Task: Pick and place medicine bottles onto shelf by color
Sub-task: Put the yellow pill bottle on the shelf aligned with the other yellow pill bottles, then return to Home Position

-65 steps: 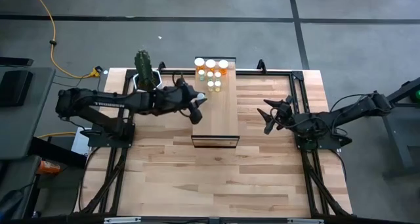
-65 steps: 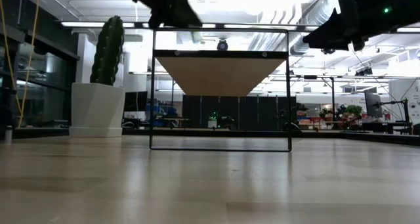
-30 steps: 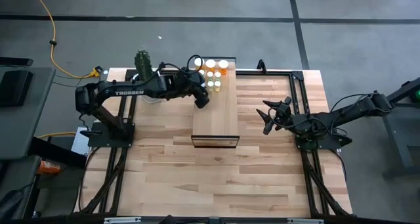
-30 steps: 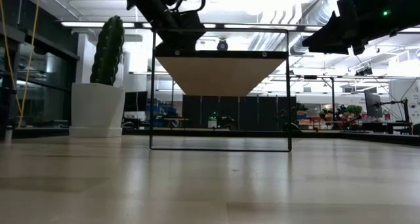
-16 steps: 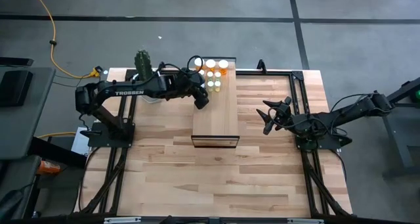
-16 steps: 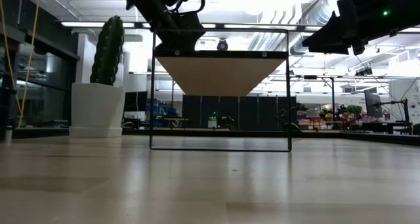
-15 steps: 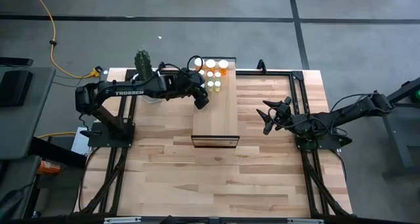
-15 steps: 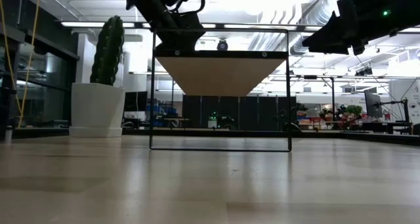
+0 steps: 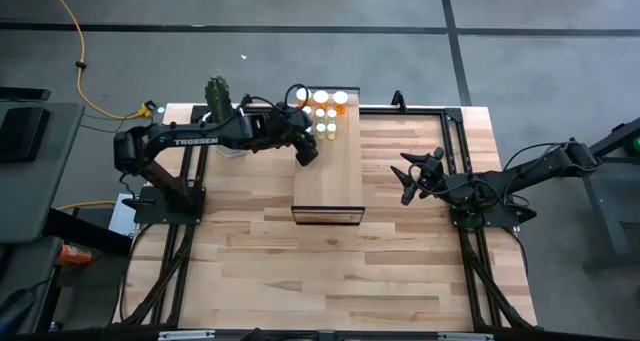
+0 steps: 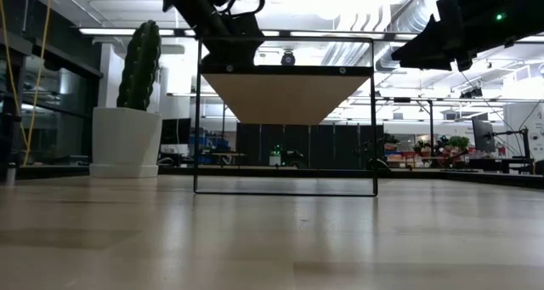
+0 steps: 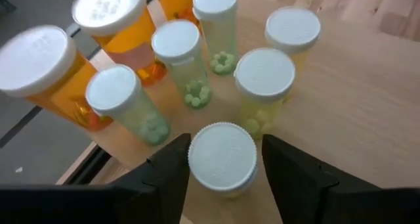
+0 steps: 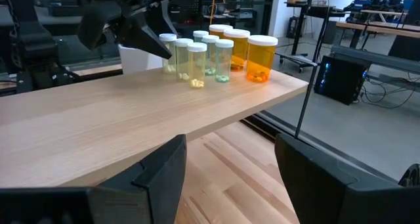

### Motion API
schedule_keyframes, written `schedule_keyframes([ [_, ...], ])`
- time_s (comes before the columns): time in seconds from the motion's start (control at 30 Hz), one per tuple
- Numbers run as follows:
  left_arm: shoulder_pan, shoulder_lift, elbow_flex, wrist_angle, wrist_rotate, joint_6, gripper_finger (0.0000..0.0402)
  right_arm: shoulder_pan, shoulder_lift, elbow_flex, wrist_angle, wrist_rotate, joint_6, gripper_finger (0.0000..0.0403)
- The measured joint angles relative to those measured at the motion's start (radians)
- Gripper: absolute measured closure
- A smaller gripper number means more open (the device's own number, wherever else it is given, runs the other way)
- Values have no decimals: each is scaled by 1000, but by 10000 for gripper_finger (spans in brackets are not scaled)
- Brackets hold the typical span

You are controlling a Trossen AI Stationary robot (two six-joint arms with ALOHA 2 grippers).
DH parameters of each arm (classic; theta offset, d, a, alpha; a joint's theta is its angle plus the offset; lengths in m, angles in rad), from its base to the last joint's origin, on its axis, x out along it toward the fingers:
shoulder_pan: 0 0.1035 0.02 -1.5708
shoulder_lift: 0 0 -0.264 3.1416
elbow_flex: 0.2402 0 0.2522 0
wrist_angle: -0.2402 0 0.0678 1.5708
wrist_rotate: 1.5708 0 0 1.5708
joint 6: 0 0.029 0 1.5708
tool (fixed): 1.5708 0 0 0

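Shelf [image 9: 328, 171] mid-counter [image 9: 400, 271]; all visible bottles [image 9: 322, 112] clustered at its 12 o'clock end, orange ones toward far edge, pale green-yellow nearer. No bottles seen on counter; sorting looks nearly done. Left end effector [image 11: 223, 171] at cluster's 9 o'clock side, fingers parted around nearest white-capped bottle [image 11: 223, 159], slim gaps showing each side: likely letting go. Right end effector [image 9: 408, 181] open, empty, waiting at shelf's 3 o'clock, well apart from bottles.
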Motion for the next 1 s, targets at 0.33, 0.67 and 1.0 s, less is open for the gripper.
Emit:
schedule_keyframes([
  [0.33, 0, -69, 0, -14, -8, 18, 171, 0, 0, 0, 0, 0, -1, 178],
  [0.67, -41, -230, 0, -73, 30, -85, 158, 0, 0, 0, 0, 0, -1, 178],
  [1.0, -349, -457, -310, 374, -14, -56, 160, 0, 0, 0, -1, -6, -1, 178],
])
